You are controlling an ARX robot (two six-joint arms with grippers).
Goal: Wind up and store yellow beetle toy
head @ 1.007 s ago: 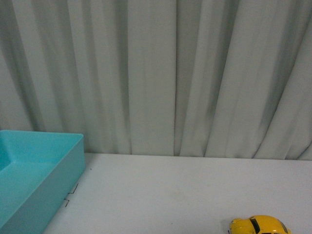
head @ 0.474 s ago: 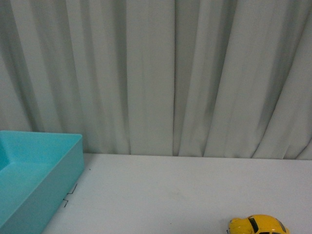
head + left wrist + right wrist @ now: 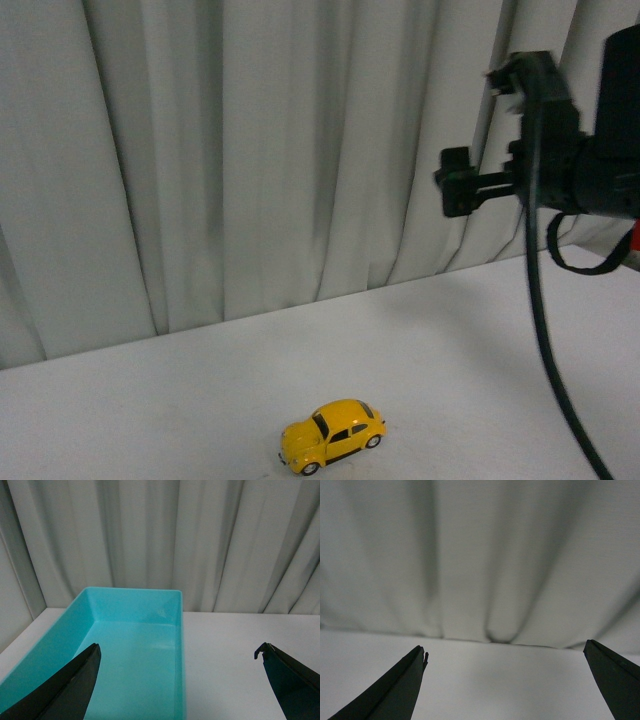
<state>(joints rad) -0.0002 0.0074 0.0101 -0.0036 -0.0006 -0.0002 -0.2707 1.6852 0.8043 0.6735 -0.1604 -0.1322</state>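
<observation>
The yellow beetle toy (image 3: 332,436) sits on the desk (image 3: 480,340), nose left, tail right. Our right fingers (image 3: 395,690) are wide apart and empty, up high to its right, so we think they are nearer. Our left fingers (image 3: 70,685) gape, empty, facing the turquoise bin (image 3: 135,630).

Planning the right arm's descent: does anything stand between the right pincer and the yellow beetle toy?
Nothing visible does. The yellow beetle toy sits alone on the white table, with bare surface all round it. The right pincer is open and empty, facing only table and curtain.
</observation>
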